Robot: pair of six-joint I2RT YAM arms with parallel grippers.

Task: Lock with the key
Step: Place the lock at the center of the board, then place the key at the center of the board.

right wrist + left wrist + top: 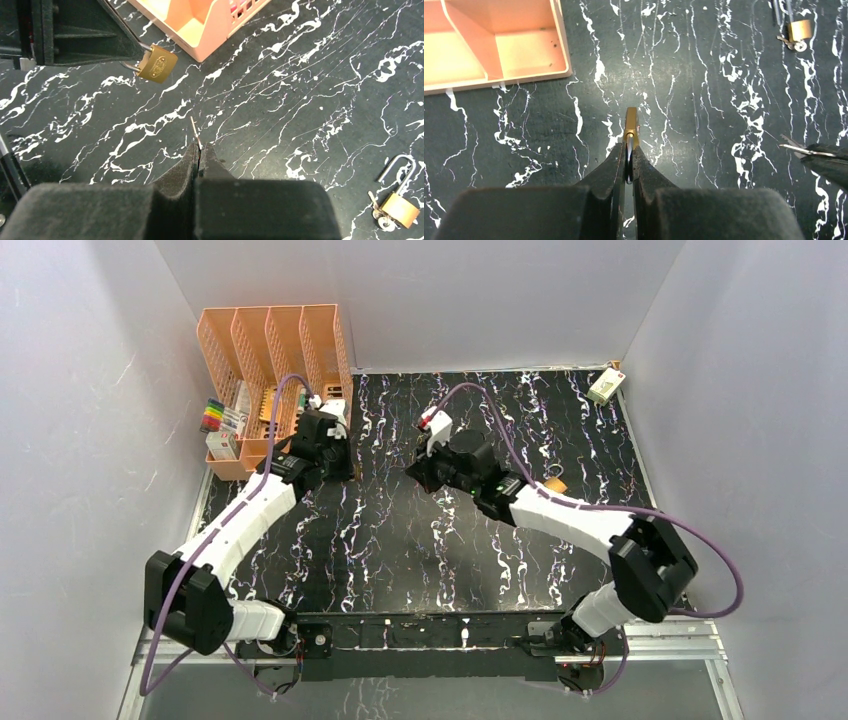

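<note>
Two claws are both clamped. The left claw (628, 152) holds the padlock (157, 62) by its upper end, at the upper left of the right wrist view. The right claw (199, 152) pinches the key (195, 131), tip forward, probably ready for insertion.

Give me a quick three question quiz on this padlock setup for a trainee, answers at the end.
1. True or false: the left gripper is shut on the brass padlock.
2. The right gripper holds: A a key, B a pen, C nothing?
3. Fill in: the second padlock lies on the ___.
Answers: 1 true; 2 A; 3 table.
</note>
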